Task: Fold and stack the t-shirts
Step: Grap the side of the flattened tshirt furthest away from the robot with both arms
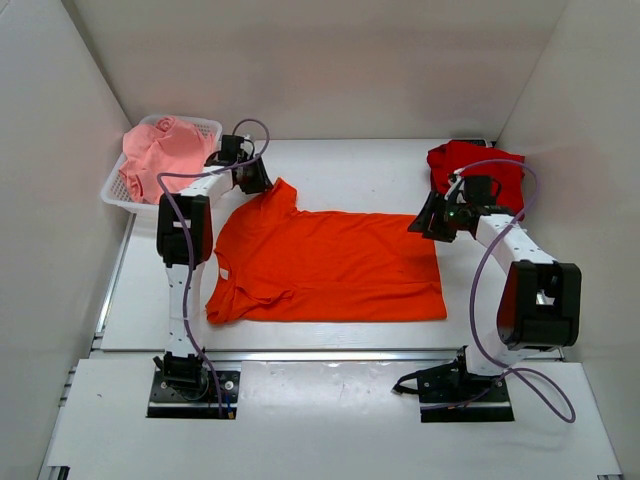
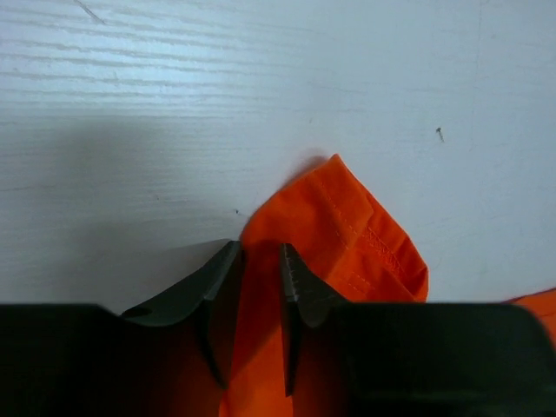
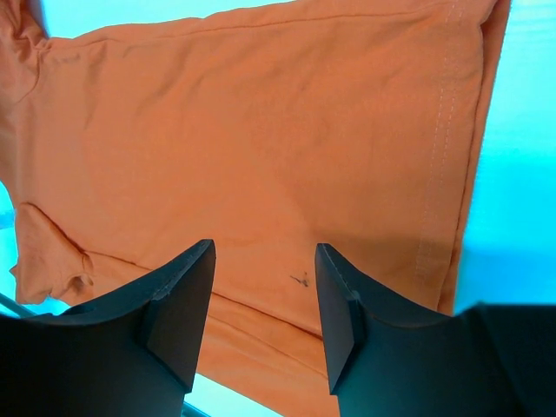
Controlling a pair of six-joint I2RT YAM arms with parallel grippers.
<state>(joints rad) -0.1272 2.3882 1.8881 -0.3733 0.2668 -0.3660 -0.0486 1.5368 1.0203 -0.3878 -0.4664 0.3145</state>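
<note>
The bright orange t-shirt lies spread flat in the middle of the white table, neck to the left. My left gripper is at its far-left sleeve. In the left wrist view the jaws stand narrow with a band of the orange sleeve filling the gap between them. My right gripper hovers over the shirt's far-right hem corner. In the right wrist view it is open, with the orange cloth below and nothing between the fingers. The darker red t-shirt lies bunched at the far right. The pale pink t-shirt sits crumpled in the basket.
A white mesh basket stands at the far left corner, close behind my left arm. White walls close in the table on the left, the back and the right. Both arm bases sit at the near edge.
</note>
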